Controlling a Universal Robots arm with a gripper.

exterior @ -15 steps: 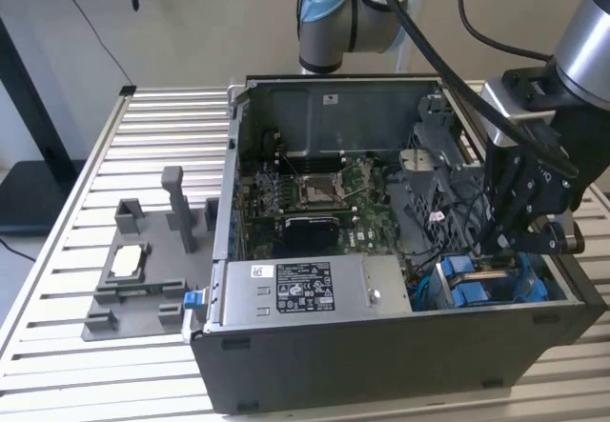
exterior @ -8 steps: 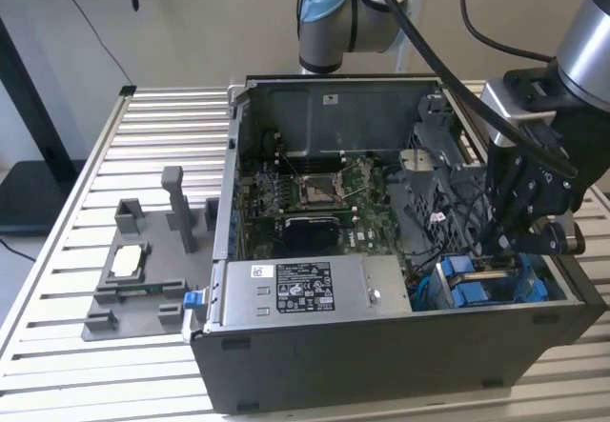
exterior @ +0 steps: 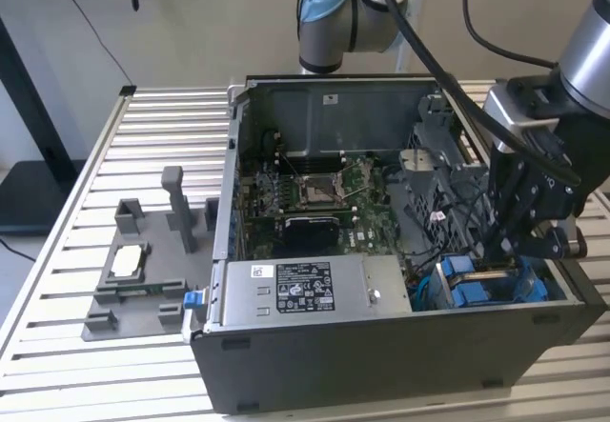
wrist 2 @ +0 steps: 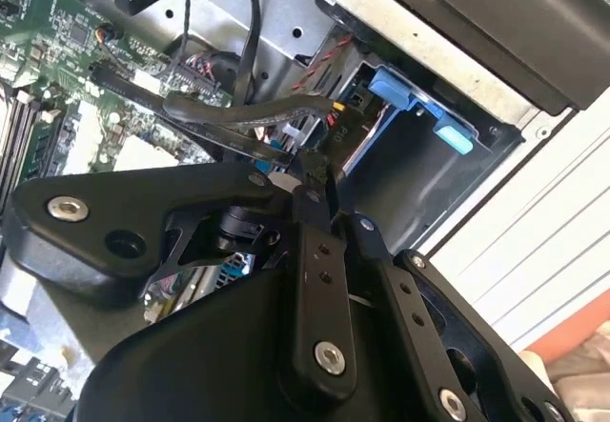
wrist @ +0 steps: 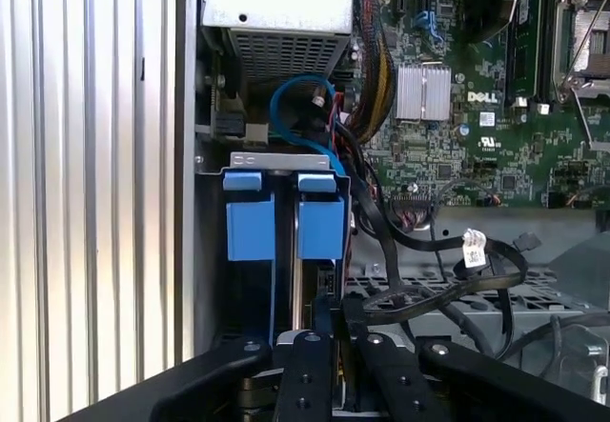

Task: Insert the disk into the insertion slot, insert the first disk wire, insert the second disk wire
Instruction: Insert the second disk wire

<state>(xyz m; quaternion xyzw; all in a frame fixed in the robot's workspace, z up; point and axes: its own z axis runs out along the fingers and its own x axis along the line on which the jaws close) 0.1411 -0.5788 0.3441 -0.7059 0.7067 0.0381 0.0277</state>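
Note:
Two bright blue carrier frames (wrist: 319,227) stand side by side in the dark drive cage (wrist: 214,251), at the case's front corner on the exterior view's right (exterior: 467,284). A thin silver edge of the disk (wrist: 296,289) shows between them, seated in the insertion slot. My gripper (wrist: 331,319) hangs right over the cage (exterior: 502,251). Its fingers meet at their tips (wrist 2: 310,170), shut on the dark end of a flat black disk wire (wrist 2: 229,122) that runs off toward the motherboard. The plug itself is hidden between the fingers.
The open computer case (exterior: 381,346) lies on a slatted table (exterior: 57,346). A grey power supply box with a white sticker (exterior: 305,293) sits beside the cage. Loose black cables (wrist: 429,270) cross near my fingers. A grey fixture (exterior: 143,270) stands on the exterior view's left.

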